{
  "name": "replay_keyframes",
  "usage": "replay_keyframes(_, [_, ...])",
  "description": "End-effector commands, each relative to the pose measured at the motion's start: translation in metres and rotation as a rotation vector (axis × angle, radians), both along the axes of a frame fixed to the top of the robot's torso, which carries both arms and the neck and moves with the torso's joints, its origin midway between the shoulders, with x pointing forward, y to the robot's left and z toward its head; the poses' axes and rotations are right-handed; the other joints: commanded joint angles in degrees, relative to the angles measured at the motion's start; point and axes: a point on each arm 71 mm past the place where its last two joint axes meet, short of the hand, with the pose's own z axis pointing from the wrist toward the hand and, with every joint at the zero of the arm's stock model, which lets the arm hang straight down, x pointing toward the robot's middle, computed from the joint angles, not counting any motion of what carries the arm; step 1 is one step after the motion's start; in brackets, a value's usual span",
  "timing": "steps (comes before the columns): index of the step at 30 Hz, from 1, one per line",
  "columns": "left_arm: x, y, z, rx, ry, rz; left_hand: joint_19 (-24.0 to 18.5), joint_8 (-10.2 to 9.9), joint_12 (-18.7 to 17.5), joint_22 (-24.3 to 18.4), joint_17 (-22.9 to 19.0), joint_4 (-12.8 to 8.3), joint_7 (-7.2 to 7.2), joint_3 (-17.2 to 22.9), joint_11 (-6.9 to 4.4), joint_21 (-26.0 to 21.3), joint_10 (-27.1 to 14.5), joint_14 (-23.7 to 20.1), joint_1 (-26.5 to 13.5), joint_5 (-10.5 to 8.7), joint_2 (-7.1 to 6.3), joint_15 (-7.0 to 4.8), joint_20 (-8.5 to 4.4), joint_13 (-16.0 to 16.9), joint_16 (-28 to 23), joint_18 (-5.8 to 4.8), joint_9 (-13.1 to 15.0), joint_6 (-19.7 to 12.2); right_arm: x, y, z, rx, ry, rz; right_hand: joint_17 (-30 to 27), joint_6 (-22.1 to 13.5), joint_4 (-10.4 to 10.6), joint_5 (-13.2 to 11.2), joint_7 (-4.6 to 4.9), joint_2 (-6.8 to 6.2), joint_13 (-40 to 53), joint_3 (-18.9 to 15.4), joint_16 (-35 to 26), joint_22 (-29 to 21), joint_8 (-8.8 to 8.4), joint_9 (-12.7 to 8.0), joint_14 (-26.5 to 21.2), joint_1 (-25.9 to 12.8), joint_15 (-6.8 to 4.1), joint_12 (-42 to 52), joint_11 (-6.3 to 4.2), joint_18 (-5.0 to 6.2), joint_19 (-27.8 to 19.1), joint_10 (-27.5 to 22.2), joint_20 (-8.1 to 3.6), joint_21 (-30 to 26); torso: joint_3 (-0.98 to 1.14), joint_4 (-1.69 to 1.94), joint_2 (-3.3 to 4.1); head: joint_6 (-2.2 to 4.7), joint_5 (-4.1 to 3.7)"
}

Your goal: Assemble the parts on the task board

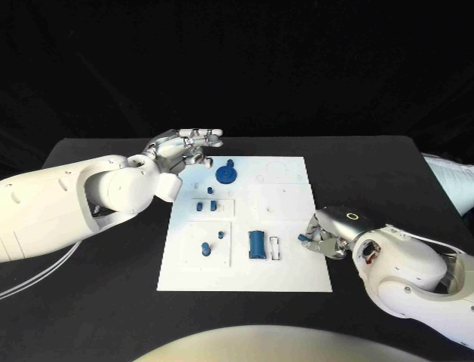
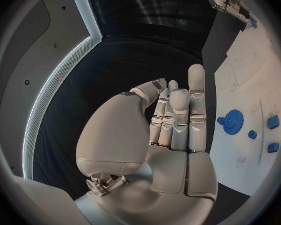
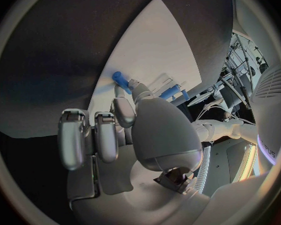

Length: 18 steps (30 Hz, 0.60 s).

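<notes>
We see right hand [image 1: 326, 240] pinching a small blue peg [image 3: 121, 80] at the task board [image 1: 286, 277] right edge | left hand [image 1: 180, 148] empty, fingers apart, off the board's far-left corner | blue gear [image 1: 227, 175] on board nearby

Head view: high, looking down on counter [image 1: 96, 302] and task board [image 1: 291, 279]. Wrist views: close behind each hand. All share the board.

Matt white task board [image 1: 286, 275] on matt black table [image 1: 389, 162]; blue plastic gear [image 1: 226, 176]; smooth, satin-white left hand [image 1: 180, 148]
</notes>
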Motion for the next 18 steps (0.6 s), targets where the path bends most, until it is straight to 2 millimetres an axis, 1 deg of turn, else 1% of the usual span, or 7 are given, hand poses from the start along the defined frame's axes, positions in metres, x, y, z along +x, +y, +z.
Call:
replay_keyframes(1, [-0.001, -0.003, 0.001, -0.01, -0.008, -0.02, -0.22, 0.15, 0.16, -0.08, -0.05, -0.23, -0.11, -0.12, -0.14, -0.37, -0.41, -0.46, -0.48, -0.14, 0.03, 0.1, 0.08, 0.05, -0.17, 1.05, -0.03, -0.3, -0.002, 0.001, 0.001, 0.126, 0.05, -0.082, 10.38, 0.45, -9.94, -0.64, -0.34, -0.76, 0.58, 11.91, 0.11, 6.98, 0.41, 0.82, 5.15, -2.68, -0.14, 0.24, -0.06, -0.52, 2.23, 0.81, 0.04, -0.07, -0.01, 0.06, 0.03, 0.11, 0.09])
replay_keyframes(3, [-0.001, -0.003, 0.001, -0.01, -0.008, -0.02, -0.22, 0.15, 0.16, -0.08, -0.05, -0.23, -0.11, -0.12, -0.14, -0.37, -0.41, -0.46, -0.48, -0.14, 0.03, 0.1, 0.08, 0.05, -0.17, 1.05, -0.03, -0.3, -0.003, 0.002, 0.003, 0.161, 0.057, -0.098, 10.44, 0.45, -9.27, -1.19, -0.44, -0.93, 0.65, 12.57, 0.14, 7.04, 0.41, 0.98, 5.16, -4.05, -0.16, 0.33, -0.12, -0.54, 2.27, 0.97, 0.0, -0.02, 0.0, 0.06, 0.04, 0.1, 0.12])
replay_keyframes(4, [-0.001, -0.003, 0.001, -0.011, -0.009, -0.02, -0.22, 0.15, 0.16, -0.08, -0.05, -0.23, -0.11, -0.12, -0.14, -0.37, -0.41, -0.46, -0.48, -0.14, 0.03, 0.1, 0.08, 0.05, -0.17, 1.05, -0.03, -0.3, -0.003, 0.002, 0.004, 0.187, 0.063, -0.111, 10.57, 0.37, -7.55, -2.26, -0.47, -0.5, 0.74, 12.4, 0.21, 7.17, 0.32, 0.98, 5.19, -6.23, -0.05, 0.52, -0.05, -0.57, 2.33, 1.2, 0.03, 0.07, -0.01, 0.05, 0.03, 0.08, 0.14])
replay_keyframes(6, [-0.001, -0.003, 0.001, -0.012, -0.011, -0.019, -0.23, 0.18, 0.24, -0.09, -0.04, -0.27, -0.11, -0.07, -0.15, -0.38, -0.47, -0.47, -0.44, -0.12, 0.12, 0.1, 0.08, 0.06, -0.13, 1.05, -0.03, -0.32, -0.004, 0.004, 0.006, 0.234, 0.073, -0.133, 10.76, 0.5, -5.79, -6.66, -0.92, -0.85, 0.98, 12.19, 0.33, 7.35, 0.27, 1.04, 5.24, -8.55, -0.31, 0.88, -0.39, -0.61, 2.45, 1.54, -0.03, 0.2, 0.0, 0.02, 0.04, 0.03, 0.19])
replay_keyframes(10, [-0.001, -0.003, 0.002, -0.012, -0.013, -0.018, -0.24, 0.23, 0.35, -0.09, -0.07, -0.3, -0.11, 0.02, -0.15, -0.38, -0.52, -0.47, -0.39, -0.1, 0.29, 0.09, 0.08, 0.06, -0.11, 1.06, -0.03, -0.33, -0.005, 0.006, 0.008, 0.323, 0.104, -0.18, 10.95, 0.75, -4.74, -7.69, -0.9, -1.75, 1.36, 11.64, 0.45, 7.5, 0.26, 1.11, 5.28, -10.03, -0.41, 1.44, -0.4, -0.64, 2.54, 1.77, -0.21, 0.31, -0.01, -0.01, 0.01, -0.04, 0.35])
replay_keyframes(13, [-0.001, -0.004, 0.002, -0.014, -0.015, -0.018, -0.25, 0.27, 0.42, -0.09, -0.08, -0.37, -0.13, 0.09, -0.16, -0.38, -0.55, -0.48, -0.3, -0.08, 0.38, 0.08, 0.08, 0.07, -0.09, 1.07, -0.02, -0.32, -0.006, 0.008, 0.006, 0.381, 0.16, -0.221, 11.0, 0.84, -4.27, -8.03, -0.92, -2.02, 1.52, 11.42, 0.48, 7.49, 0.23, 1.14, 5.29, -10.55, -0.45, 1.65, -0.43, -0.64, 2.54, 1.85, -0.26, 0.3, -0.04, -0.01, 0.0, -0.12, 0.32])
replay_keyframes(18, [-0.001, -0.004, 0.002, -0.016, -0.017, -0.02, -0.25, 0.42, 0.65, -0.07, -0.19, -0.57, -0.17, 0.3, -0.2, -0.37, -0.61, -0.51, -0.07, -0.05, 0.6, 0.04, 0.05, 0.09, -0.06, 1.09, 0.01, -0.22, -0.008, 0.014, 0.003, 0.44, 0.238, -0.257, 11.07, 0.98, -3.49, -6.86, -0.96, -2.19, 1.88, 11.01, 0.52, 7.47, 0.16, 1.18, 5.31, -11.24, -0.5, 2.13, -0.46, -0.63, 2.55, 1.99, -0.33, 0.29, 0.0, -0.05, 0.0, -0.15, 0.28])
